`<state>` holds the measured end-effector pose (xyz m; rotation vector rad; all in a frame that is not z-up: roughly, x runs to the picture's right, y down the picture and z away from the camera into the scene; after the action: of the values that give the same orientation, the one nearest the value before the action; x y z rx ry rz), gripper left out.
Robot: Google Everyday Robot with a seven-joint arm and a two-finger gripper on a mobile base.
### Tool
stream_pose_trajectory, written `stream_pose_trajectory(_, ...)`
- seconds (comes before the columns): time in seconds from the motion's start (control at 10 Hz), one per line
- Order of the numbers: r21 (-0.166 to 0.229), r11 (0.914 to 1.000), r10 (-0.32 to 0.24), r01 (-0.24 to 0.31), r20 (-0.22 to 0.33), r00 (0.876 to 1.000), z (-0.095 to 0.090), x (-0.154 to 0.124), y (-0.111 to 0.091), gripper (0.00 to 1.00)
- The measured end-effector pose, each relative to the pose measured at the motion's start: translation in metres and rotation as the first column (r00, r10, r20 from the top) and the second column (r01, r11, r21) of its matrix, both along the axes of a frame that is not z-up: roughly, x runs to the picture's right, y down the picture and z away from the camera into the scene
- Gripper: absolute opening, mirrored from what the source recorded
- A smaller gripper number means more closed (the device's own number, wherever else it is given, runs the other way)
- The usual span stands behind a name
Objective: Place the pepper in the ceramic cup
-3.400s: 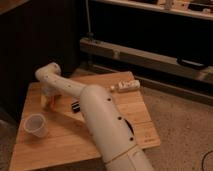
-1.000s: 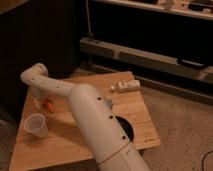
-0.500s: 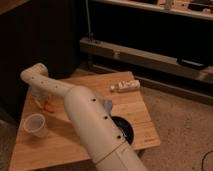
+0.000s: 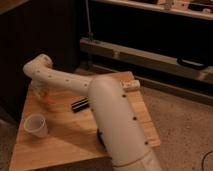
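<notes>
The small orange-red pepper [image 4: 48, 98] shows at the table's far left, right under my gripper [image 4: 42, 91]. The gripper hangs down from the white wrist [image 4: 38, 65] and sits on or around the pepper; the hold itself is hidden. The pale ceramic cup [image 4: 35, 125] stands upright on the wooden table [image 4: 65, 140], near the front left edge. It is a short way in front of the gripper and pepper. My white arm [image 4: 117, 120] crosses the table from the lower middle.
A flat black bar [image 4: 80, 105] lies mid-table, right of the pepper. A black bowl [image 4: 100, 141] is mostly hidden behind my arm. A small pale object [image 4: 133, 86] lies at the far right edge. Dark shelving stands behind the table.
Since the earliest frame the wrist and gripper have moved mostly upward. In the last second the gripper has closed and risen. The cup has stayed put.
</notes>
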<state>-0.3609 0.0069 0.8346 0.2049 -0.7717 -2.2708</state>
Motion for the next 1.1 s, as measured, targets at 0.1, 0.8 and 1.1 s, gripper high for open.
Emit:
stream_pose_trajectory(0.1,0.018,0.9995,0.025,-0.025,0.018,1.0,-0.01,0.005,-0.005,0.0)
stream_pose_trajectory(0.8,-0.016,0.9384,0.323,-0.345,0.396,0.86,-0.044,0.034,0.017,0.0)
stream_pose_trajectory(1.1,-0.014,0.9331,0.328,-0.359,0.443,0.835,-0.061,0.032,0.008,0.0)
